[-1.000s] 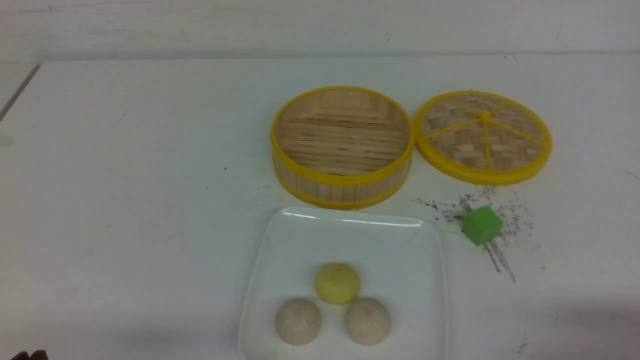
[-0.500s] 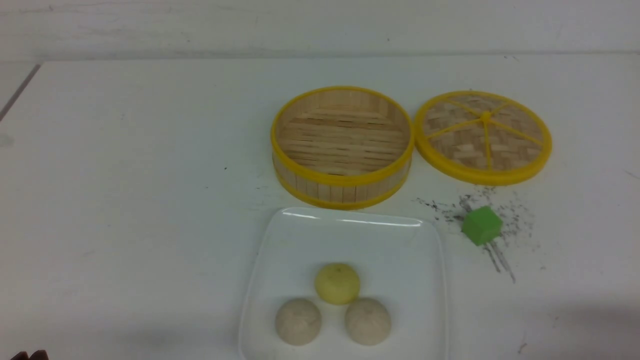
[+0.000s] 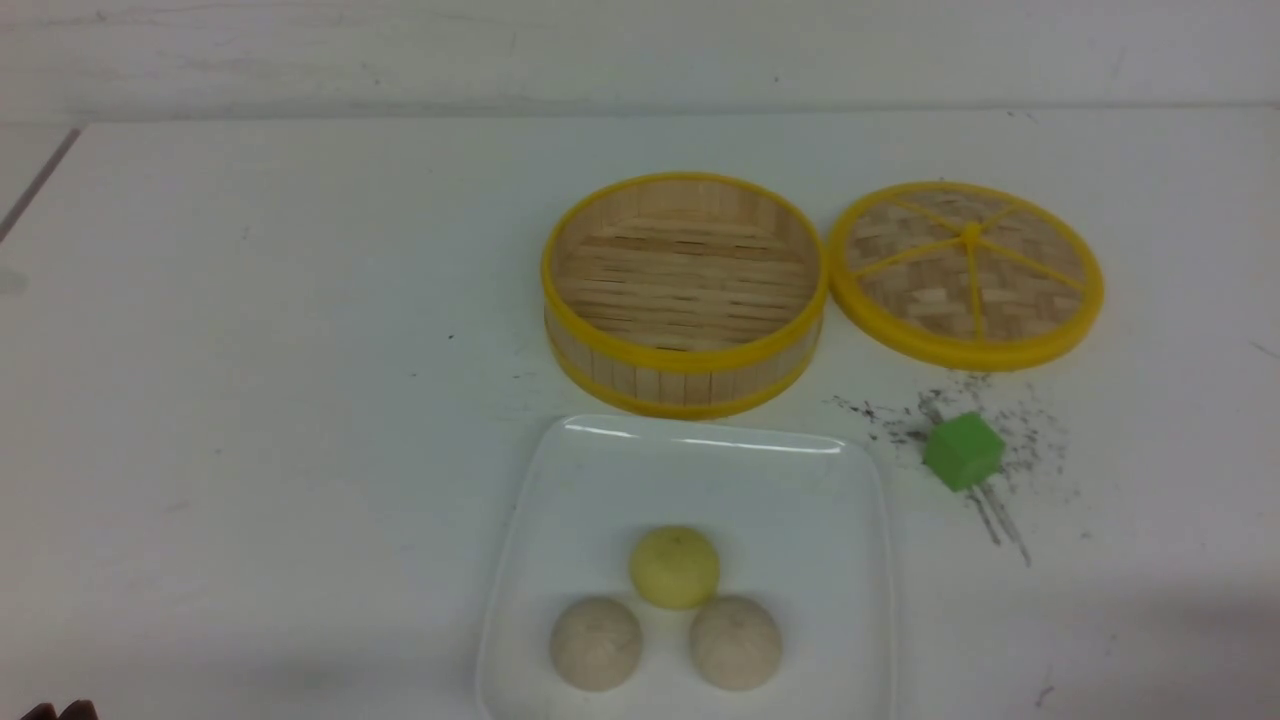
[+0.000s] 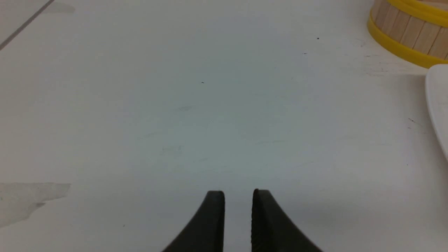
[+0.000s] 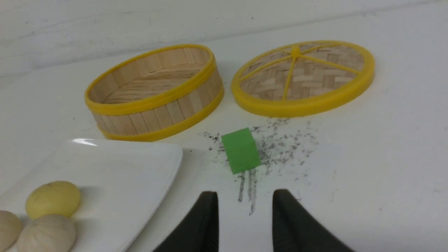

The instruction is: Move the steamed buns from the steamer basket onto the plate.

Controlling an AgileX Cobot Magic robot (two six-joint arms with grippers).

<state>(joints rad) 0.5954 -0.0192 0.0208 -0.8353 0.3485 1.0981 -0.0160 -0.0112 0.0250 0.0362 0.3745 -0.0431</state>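
Note:
All three steamed buns lie on the white square plate (image 3: 700,470) at the front centre: a pale yellow one (image 3: 675,567) and two beige ones (image 3: 596,643) (image 3: 736,642). The steamer basket (image 3: 685,290) stands empty just behind the plate. My left gripper (image 4: 238,192) hovers over bare table left of the plate, its jaws a narrow slit apart, holding nothing; only its tips (image 3: 60,711) show in the front view. My right gripper (image 5: 245,192) is open and empty, well short of the green cube (image 5: 241,149). The right wrist view also shows the plate (image 5: 122,168), buns (image 5: 52,198) and basket (image 5: 154,94).
The flat woven lid (image 3: 968,272) lies right of the basket. The green cube (image 3: 963,451) sits on dark scuff marks right of the plate. The basket wall (image 4: 409,31) and plate rim (image 4: 437,101) show in the left wrist view.

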